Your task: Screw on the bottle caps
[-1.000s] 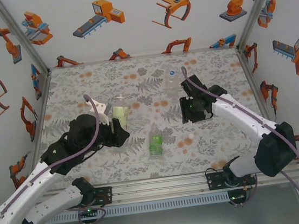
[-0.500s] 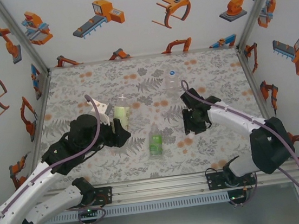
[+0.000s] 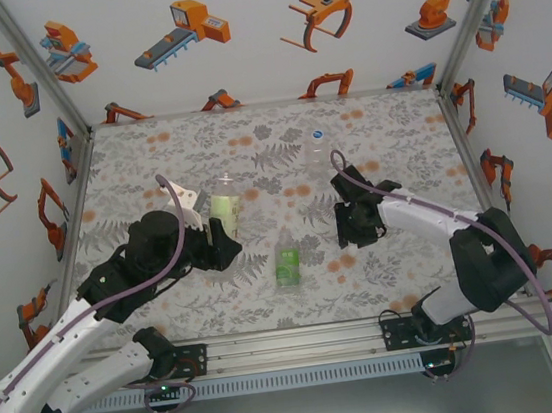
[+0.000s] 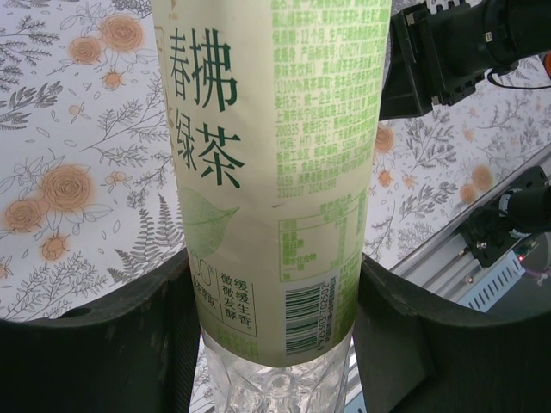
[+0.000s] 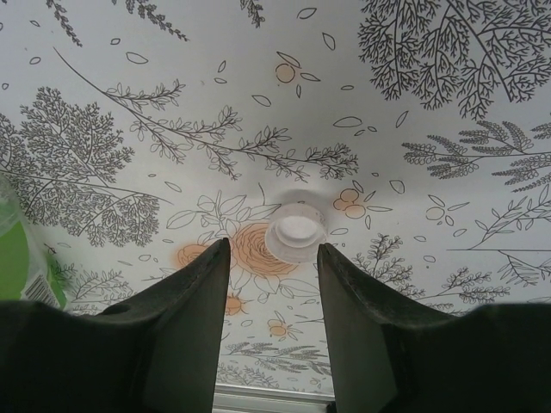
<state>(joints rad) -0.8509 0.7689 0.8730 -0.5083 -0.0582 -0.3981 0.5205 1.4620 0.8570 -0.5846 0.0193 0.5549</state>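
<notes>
Two arms: bases bolted at the near edge of the tabletop [image 3: 150,162], both reaching in toward its middle.
Green bottle [image 3: 287,263]: down on its side, a little nearer the near edge than the middle, between the two grippers and touched by neither; its bright label peeked in at the left of the right wrist view [image 5: 13,267].
White cap [image 3: 346,260]: flat on the tabletop just right of the green bottle, apart from it; from the wrist it sat right there beyond the fingertips [image 5: 295,236], not between them.
Right gripper [image 3: 351,229]: low over the white cap, jaws part-way apart, and nothing in the gap [image 5: 274,249].
Left gripper [image 3: 214,236]: closed tight on the pale-label bottle [image 3: 222,208], left of the middle; dark fingers [image 4: 95,344] pressed both sides of its lower body [image 4: 275,172], bottle upright.
Clear bottle [image 3: 318,153]: upright toward the far edge, blue cap [image 3: 316,134] on top, well apart from both grippers.
</notes>
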